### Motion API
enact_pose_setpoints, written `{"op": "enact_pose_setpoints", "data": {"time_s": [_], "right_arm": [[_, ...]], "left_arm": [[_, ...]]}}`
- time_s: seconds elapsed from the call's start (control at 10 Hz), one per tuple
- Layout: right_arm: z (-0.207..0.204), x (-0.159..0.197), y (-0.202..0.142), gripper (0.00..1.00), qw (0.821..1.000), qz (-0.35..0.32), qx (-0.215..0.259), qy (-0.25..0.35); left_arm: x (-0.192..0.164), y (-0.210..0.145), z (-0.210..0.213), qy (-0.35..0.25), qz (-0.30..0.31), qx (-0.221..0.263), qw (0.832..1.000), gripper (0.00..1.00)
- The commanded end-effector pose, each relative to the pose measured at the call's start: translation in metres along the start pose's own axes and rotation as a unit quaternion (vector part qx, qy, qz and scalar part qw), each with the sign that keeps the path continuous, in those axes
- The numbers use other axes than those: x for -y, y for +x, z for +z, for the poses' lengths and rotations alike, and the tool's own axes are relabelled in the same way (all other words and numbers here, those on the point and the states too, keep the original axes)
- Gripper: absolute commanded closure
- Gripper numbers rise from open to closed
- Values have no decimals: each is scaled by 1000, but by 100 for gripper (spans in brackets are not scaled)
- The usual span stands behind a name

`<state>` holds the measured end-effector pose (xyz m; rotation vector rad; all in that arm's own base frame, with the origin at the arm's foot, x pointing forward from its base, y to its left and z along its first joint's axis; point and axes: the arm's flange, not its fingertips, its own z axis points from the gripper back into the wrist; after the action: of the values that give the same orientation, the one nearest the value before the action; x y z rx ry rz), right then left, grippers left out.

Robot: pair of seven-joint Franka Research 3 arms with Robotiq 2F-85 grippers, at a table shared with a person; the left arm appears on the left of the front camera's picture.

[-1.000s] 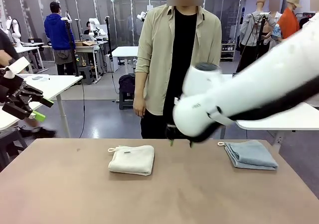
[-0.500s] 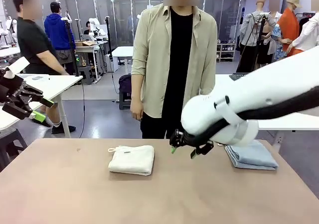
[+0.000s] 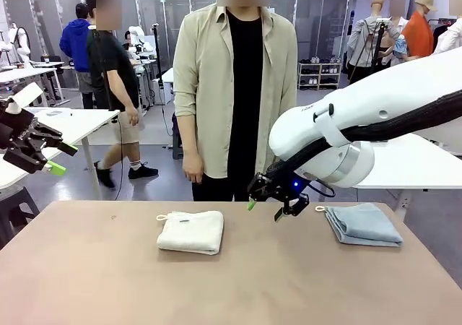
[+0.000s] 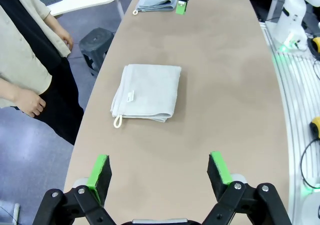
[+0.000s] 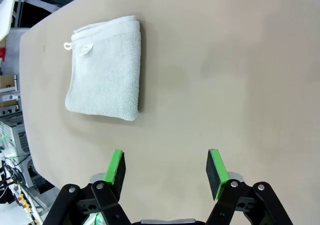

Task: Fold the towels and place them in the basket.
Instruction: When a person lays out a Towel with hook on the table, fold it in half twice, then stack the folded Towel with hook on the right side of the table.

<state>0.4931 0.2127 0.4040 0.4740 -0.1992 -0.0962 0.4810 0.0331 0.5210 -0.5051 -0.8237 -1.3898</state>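
Right tool (image 3: 263, 209) hangs with jaws wide and empty above the far middle of the counter (image 3: 231, 282) in the front view, between the folded cream towel (image 3: 191, 231) and the folded blue-grey towel (image 3: 363, 224), while the left tool (image 3: 56, 159) is raised off the counter's left side, spread and empty. Left wrist view: spread green pads (image 4: 99, 171) frame the cream towel (image 4: 147, 92), the blue-grey towel (image 4: 156, 0) lying far off. Right wrist view: wide pads (image 5: 116, 167) over bare counter, cream towel (image 5: 105, 70) beyond.

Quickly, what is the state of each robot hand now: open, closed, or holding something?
Left hand: open, holding nothing.
Right hand: open, holding nothing, above the table.
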Motion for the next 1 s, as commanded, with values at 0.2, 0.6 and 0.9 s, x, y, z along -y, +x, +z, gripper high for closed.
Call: {"op": "enact_pose_setpoints", "data": {"time_s": [0.2, 0.6, 0.9], "right_arm": [[0, 0, 0, 18, 1000, 0, 0, 0], [0, 0, 0, 18, 1000, 0, 0, 0], [0, 0, 0, 18, 1000, 0, 0, 0]], "left_arm": [[1, 1, 1, -2, -4, 2, 1000, 2], [1, 1, 1, -2, -4, 2, 1000, 2], [1, 1, 1, -2, -4, 2, 1000, 2]]}}
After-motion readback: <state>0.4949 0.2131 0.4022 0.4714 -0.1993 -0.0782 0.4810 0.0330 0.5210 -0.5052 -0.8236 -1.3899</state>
